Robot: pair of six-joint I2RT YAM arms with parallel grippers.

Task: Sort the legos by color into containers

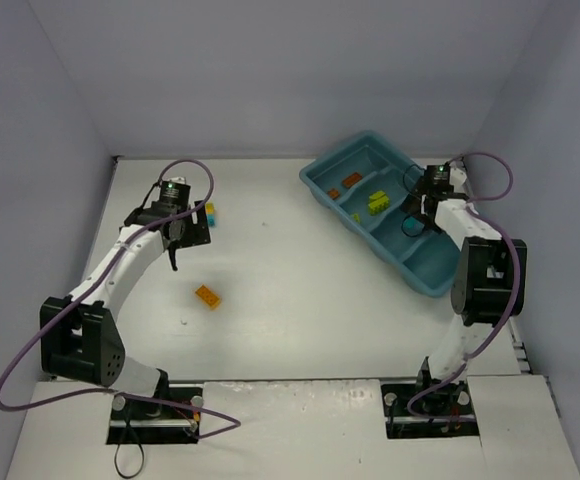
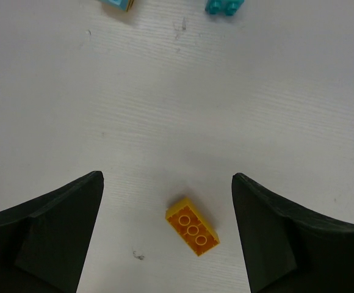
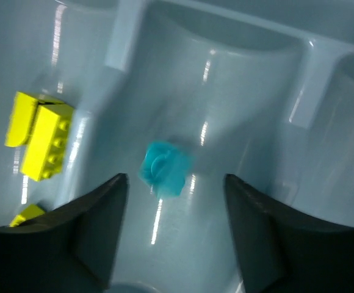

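Hovering left gripper (image 2: 166,177), spread wide, over yellow-orange brick (image 2: 192,226) at lower centre of frame; holding right gripper (image 3: 176,178) parted and empty above blurred cyan brick (image 3: 163,170), loose mid-frame in a tray (image 1: 438,268) compartment; liable to spin the skewed yellow-orange brick away on closing

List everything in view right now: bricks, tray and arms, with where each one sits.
tray: one, teal-blue, four compartments, far right of the table
brown-orange bricks: two, farthest compartment
lime bricks: small cluster, exact count unclear, second compartment
cyan brick: one, third compartment, blurred
yellow-orange brick: one, on the bare table, left of centre
cyan pieces: two, on the table beyond the yellow-orange brick, one with a yellow edge
table: one, white
left gripper: open, above the yellow-orange brick
right gripper: open, over the third compartment, not touching the cyan brick
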